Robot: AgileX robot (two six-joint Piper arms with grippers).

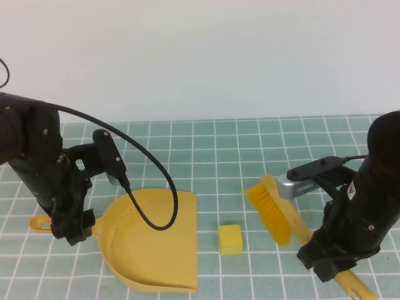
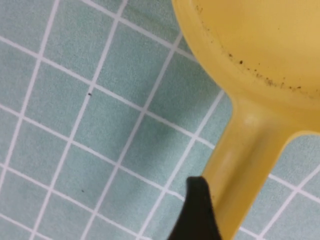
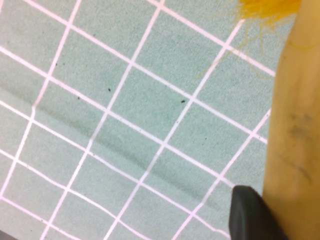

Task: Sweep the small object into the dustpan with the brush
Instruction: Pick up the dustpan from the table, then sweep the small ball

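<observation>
A small yellow cube [image 1: 230, 239] lies on the green checked cloth between the dustpan and the brush. The yellow dustpan [image 1: 153, 240] rests flat, its open mouth facing the cube. My left gripper [image 1: 74, 229] is shut on the dustpan handle [image 2: 245, 165], with one black finger against it. The yellow brush [image 1: 273, 209] is held up just right of the cube, bristles clear of the cloth. My right gripper [image 1: 325, 261] is shut on the brush handle [image 3: 295, 140], one black finger [image 3: 252, 215] pressed to it.
The green checked cloth [image 1: 212, 150] covers the table up to a plain white wall at the back. A black cable [image 1: 147, 187] from the left arm loops over the dustpan. The end of the brush handle [image 1: 359, 289] reaches the table's front right edge.
</observation>
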